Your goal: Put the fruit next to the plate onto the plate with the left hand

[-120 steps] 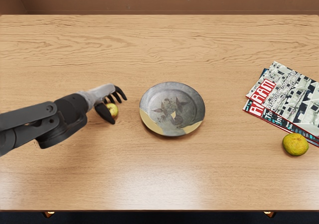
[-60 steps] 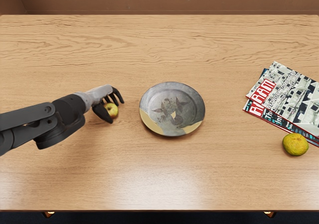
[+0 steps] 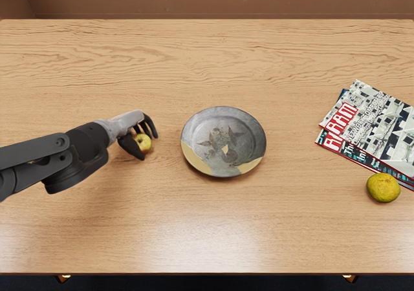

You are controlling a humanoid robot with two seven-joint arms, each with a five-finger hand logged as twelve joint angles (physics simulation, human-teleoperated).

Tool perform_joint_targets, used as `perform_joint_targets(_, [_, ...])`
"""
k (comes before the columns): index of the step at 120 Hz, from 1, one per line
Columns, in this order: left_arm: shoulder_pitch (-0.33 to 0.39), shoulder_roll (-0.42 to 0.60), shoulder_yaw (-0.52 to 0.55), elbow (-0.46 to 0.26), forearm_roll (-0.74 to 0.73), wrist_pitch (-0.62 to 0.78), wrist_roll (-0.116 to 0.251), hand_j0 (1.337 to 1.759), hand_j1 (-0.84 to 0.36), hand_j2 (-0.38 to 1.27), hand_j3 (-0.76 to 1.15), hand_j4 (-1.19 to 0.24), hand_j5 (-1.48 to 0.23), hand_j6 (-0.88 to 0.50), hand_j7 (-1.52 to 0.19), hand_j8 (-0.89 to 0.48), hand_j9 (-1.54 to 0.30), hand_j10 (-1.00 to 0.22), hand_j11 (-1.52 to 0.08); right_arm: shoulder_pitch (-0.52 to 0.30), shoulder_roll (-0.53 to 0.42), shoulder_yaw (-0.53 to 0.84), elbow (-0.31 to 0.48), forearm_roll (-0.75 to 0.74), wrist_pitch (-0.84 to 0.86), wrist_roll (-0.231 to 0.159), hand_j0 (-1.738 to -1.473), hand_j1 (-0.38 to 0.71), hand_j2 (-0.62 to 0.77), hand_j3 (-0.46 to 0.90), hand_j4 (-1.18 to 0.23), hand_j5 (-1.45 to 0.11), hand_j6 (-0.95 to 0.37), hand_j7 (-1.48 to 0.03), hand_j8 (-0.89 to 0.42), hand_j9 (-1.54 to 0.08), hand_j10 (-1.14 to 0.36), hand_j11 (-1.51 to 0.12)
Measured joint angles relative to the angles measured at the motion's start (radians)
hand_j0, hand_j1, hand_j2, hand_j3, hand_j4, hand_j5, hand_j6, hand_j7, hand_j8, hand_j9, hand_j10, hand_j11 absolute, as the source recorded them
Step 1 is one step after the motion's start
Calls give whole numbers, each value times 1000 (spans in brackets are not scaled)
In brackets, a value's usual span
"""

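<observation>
A small yellow-green apple [image 3: 144,141] lies on the table just left of the grey patterned plate [image 3: 249,127]. My left hand [image 3: 140,136] comes in from the left edge and has its dark fingers curled around the apple, thumb in front and fingers over the back. The apple still seems to rest on the wood, a short gap away from the plate's rim. The plate holds nothing.
A stack of magazines [image 3: 373,129] lies at the right edge. A yellow-green citrus fruit [image 3: 383,187] sits just in front of them. The far table edge meets a brown wall.
The fingers have curled in tighter around the apple, and the hand has drawn back slightly to the left. The apple has barely moved.
</observation>
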Motion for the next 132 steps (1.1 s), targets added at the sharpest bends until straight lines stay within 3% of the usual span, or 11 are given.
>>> perform_joint_targets(61, [-36,0,0,0,-8,-25,0,1652,-291,211,0,-666,-927,-422,-908,-376,-913,-577,-920,3,0,0,0,0,-1,0,-1658,-349,0,0,0,0,-1,0,-1,0,0,0])
perform_joint_targets(132, [-215,7,-21,-6,-21,-124,0,1650,-268,162,0,-672,-983,-380,-960,-344,-945,-590,-957,14,0,0,0,0,-1,0,-1658,-349,0,0,0,0,-1,0,-1,0,0,0])
